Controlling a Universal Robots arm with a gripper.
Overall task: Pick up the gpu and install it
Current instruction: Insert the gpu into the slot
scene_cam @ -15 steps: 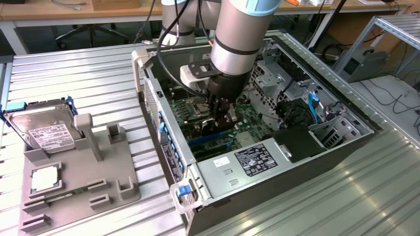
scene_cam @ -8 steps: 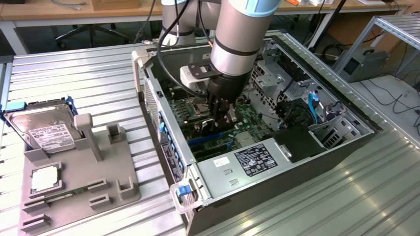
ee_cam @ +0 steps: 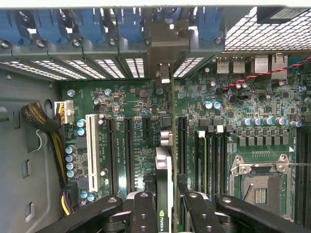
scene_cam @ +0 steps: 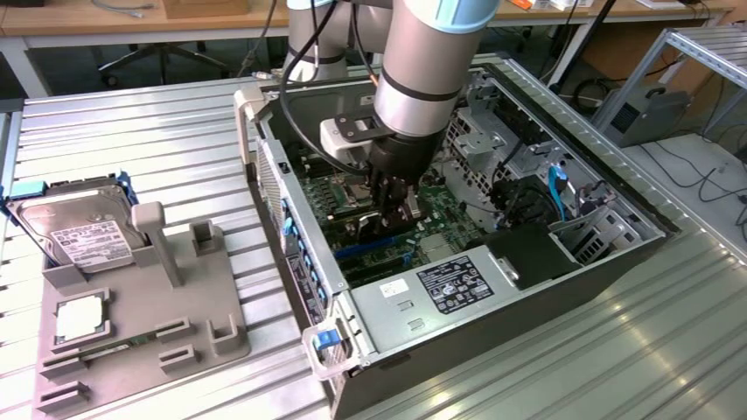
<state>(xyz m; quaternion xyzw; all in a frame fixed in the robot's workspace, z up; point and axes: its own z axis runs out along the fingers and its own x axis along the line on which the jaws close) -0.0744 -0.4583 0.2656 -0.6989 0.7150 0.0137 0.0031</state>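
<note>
At the bench's [scene_cam: 175,131] left edge in the exterior view, a grey holder [scene_cam: 140,324] carries a hard drive [scene_cam: 80,234] standing at its far end. Right of it lies the open case [scene_cam: 467,289]. The arm [scene_cam: 426,61] reaches down into it, and the gripper [scene_cam: 391,214] is low over the motherboard [scene_cam: 438,214]. From this side the dark fingers blend with the board, so the grip itself is hard to read. A blue cable [scene_cam: 555,188] hangs near the case's right wall.

The wrist view gives the detail. A braided cable bundle [ee_cam: 39,121] sits by the case's side wall, then a white slot [ee_cam: 91,150], then black slots [ee_cam: 129,150]. The gripper [ee_cam: 167,206] is drawn in narrow, its fingers [ee_cam: 143,211] clamped on the gpu [ee_cam: 164,167]. The gpu is seen edge-on and upright over the motherboard [ee_cam: 121,102]. Its metal bracket [ee_cam: 167,46] meets the case's rear wall among the blue clips [ee_cam: 129,24]. Whether its lower edge sits in a slot cannot be told, since the card hides that line. Past it is the CPU socket [ee_cam: 257,187], its lower part overlapped by the gripper.
</note>
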